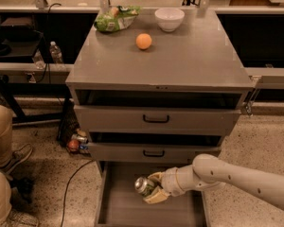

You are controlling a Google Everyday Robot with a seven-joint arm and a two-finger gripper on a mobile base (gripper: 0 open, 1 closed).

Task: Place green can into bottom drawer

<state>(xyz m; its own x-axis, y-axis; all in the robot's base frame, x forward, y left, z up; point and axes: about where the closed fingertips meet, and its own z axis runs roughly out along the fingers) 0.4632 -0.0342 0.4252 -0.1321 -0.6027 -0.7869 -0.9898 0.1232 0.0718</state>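
The green can [144, 185] lies on its side in my gripper [151, 188], its shiny silver end facing the camera. The gripper is shut on the can, one finger above and one below. My white arm [236, 178] reaches in from the lower right. Can and gripper hover over the bottom drawer [118, 207], which is pulled out and shows a plain flat grey floor with thin side walls. The can is above the drawer's middle, a little toward its back, just under the front of the middle drawer [154, 152].
On the cabinet top [189, 56] stand an orange [143, 41], a white bowl [169, 19] and a green snack bag [115, 19]. The upper drawers are slightly open. Cans [77, 141] lie on the floor left of the cabinet. A person's legs [0, 141] are at the far left.
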